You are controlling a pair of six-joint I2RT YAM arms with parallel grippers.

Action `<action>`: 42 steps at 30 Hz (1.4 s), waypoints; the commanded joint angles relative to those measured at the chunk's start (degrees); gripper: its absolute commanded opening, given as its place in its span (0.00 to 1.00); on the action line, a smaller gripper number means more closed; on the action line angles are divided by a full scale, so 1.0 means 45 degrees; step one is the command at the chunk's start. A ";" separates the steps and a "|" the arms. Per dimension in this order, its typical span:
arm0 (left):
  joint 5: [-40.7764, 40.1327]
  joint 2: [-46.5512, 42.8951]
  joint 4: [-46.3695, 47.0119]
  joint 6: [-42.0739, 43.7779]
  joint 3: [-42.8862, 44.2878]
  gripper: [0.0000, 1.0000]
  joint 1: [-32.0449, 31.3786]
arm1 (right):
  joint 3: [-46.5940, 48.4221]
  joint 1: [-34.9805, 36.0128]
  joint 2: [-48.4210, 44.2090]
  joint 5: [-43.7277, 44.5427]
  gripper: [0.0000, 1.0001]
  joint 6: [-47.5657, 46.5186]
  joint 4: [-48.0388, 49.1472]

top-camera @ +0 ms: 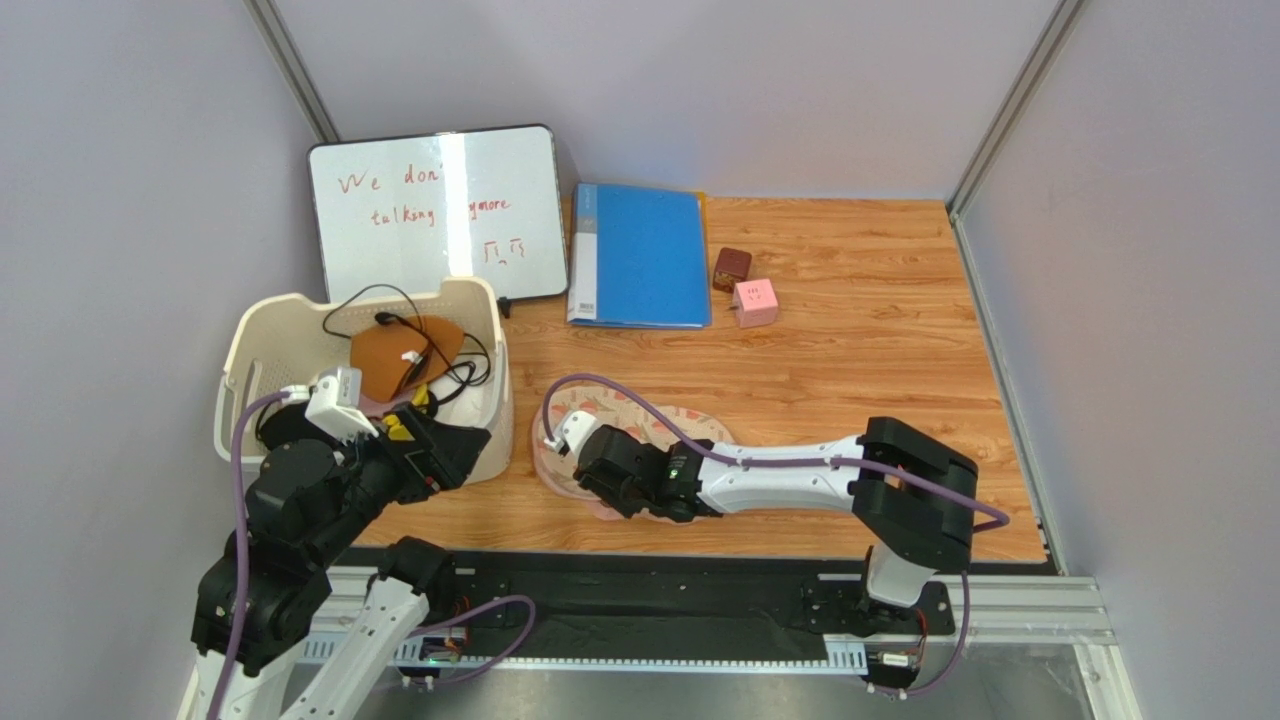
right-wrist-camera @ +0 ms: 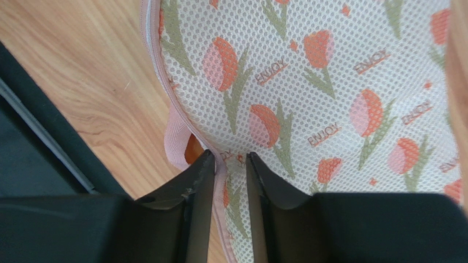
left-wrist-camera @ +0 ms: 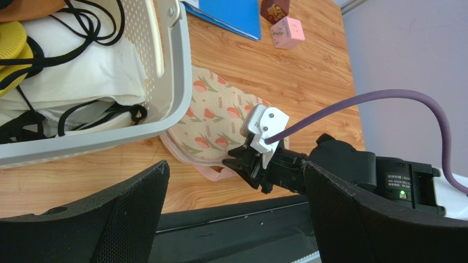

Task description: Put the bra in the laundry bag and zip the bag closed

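Bra: the orange-brown bra (top-camera: 394,357) lies in the cream basket (left-wrist-camera: 178,66) at left of the overhead view, black straps looped over it; not yet picked.
Laundry bag: the laundry bag (left-wrist-camera: 211,118) lies flat on the wooden table at centre, just beside the basket's wall.
Right gripper: the right gripper (right-wrist-camera: 228,159) sits at the bag's near edge beside the pink loop (right-wrist-camera: 176,145). Its jaws are narrowed to a slit astride the pink zip edging; whether they already pinch it cannot be told.
Left gripper: the left gripper (left-wrist-camera: 236,169) hangs by the basket's near corner, jaws spread wide and holding nothing.
Step in hand: judged to be taking the bag's edge to open it.
Doing it well: catch only the upper layer's edging, close to the loop, then lift gently so the pouch does not slide. The bra is best taken by a cup, not by the tangled straps.
Writing: "ENJOY" (right-wrist-camera: 272,71) repeats among the tulips on the bag. The whiteboard (top-camera: 436,210) at upper left carries red handwriting, only partly legible: "We don… talking …more". The label on the right arm is too small to read.
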 commanded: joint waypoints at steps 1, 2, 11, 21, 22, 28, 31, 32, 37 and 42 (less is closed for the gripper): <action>0.0502 0.0048 -0.0175 0.0036 0.0211 0.96 0.0062 | 0.0486 -0.0040 -0.0189 0.1393 0.12 -0.0147 0.0518; 0.0717 0.0068 0.0038 0.0094 0.0153 0.96 0.0062 | 0.0505 -0.0060 -0.0538 0.1433 0.07 -0.0050 0.0381; 0.7065 0.3072 0.4020 -0.0237 -0.1018 0.75 -0.0073 | -0.0372 -0.2576 -0.3743 -0.2600 0.00 0.2585 -0.1086; 0.0803 0.6280 0.5489 -0.2383 -0.1037 0.80 -0.5698 | -0.0822 -0.3302 -0.4682 -0.4406 0.00 0.3700 -0.0852; -0.0266 0.6202 0.5567 -0.2831 -0.1251 0.80 -0.5990 | -0.0958 -0.3437 -0.4876 -0.4523 0.00 0.3856 -0.0832; -0.0435 0.6609 0.6603 -0.3363 -0.1918 0.92 -0.6480 | -0.1271 -0.3732 -0.5736 -0.5480 0.00 0.4618 -0.0871; -0.0665 0.7255 0.6505 -0.4218 -0.1917 0.97 -0.6539 | -0.1564 -0.3732 -0.6030 -0.5851 0.00 0.4872 -0.0559; -0.0668 0.7294 0.6505 -0.4589 -0.2207 0.97 -0.6520 | -0.1816 -0.3732 -0.6069 -0.5949 0.00 0.4911 -0.0442; -0.2288 0.7450 0.6585 -0.6016 -0.2543 0.96 -0.6539 | -0.2384 -0.3732 -0.6186 -0.6203 0.00 0.5106 0.0222; -0.2874 0.8114 0.5939 -0.7345 -0.2600 0.89 -0.6539 | -0.2756 -0.3732 -0.6518 -0.6477 0.00 0.5302 0.0847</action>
